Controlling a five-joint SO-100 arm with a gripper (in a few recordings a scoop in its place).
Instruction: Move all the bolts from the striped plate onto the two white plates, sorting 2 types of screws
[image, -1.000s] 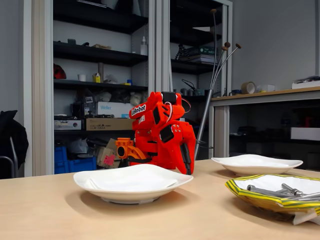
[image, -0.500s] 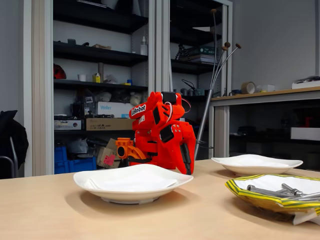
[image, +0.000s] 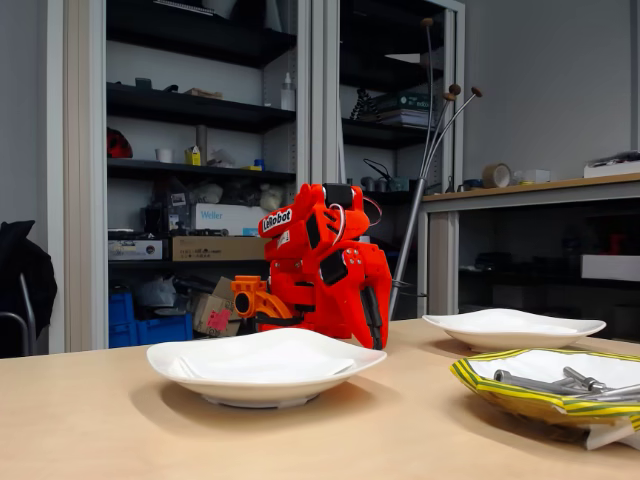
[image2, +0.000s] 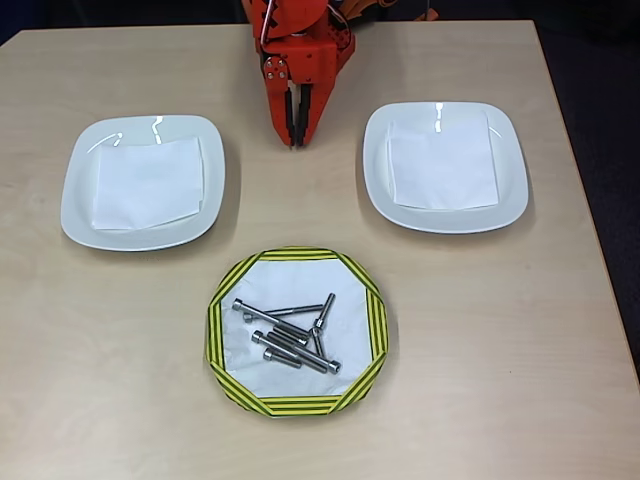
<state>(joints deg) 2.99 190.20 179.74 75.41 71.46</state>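
Gripper is seen folded low at the far edge of the table, its tip pointed down at the wood between the two white plates. The jaws look drawn together, nothing held; only a thin dark seam is seen between them in the overhead view.

Places taken from the tool, overhead view: one white plate lies off to the picture-left of the tip, the other white plate to the picture-right, each lined with a white paper sheet and bare of bolts. The striped plate lies out in front of the tip, well apart from it, on the near side of the table. All the bolts are piled on it, crossing one another; long and shorter ones are mixed.

In the fixed view the arm is crouched behind the plates.

Step in hand, as judged: none begun; no bolt has been moved.

Next move, as judged: the arm to be reached forward over the striped plate, the jaws opened, and one outlying bolt chosen, so that its neighbours are not caught in the grasp.
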